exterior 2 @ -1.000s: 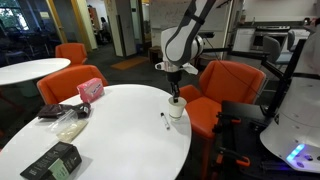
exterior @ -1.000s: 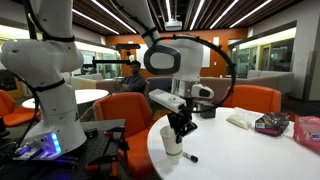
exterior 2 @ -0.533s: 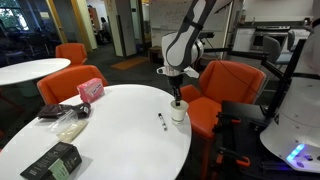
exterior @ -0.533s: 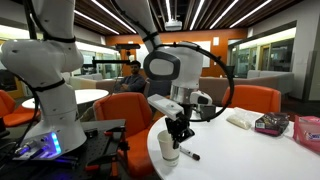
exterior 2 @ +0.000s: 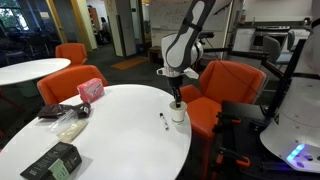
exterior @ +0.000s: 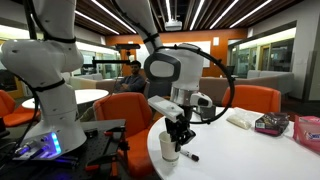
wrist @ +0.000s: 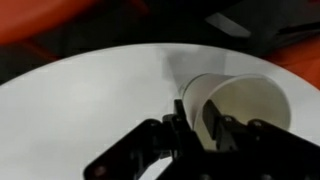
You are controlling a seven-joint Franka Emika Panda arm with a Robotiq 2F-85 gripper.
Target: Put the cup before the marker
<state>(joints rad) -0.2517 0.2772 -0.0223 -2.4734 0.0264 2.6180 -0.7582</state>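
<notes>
White round counter [exterior 2: 110, 135] ringed by orange chairs [exterior 2: 232, 80]: at its edge the end effector [wrist: 205, 128] points straight down and is letting go of the rim wall of the cup [wrist: 245, 105], one finger inside, so the cup stands directly beneath it. Just beyond, toward the counter's middle, the marker [exterior 2: 163, 121] lies flat and apart from the cup, so the coming move probably leaves the cup where it stands.
</notes>
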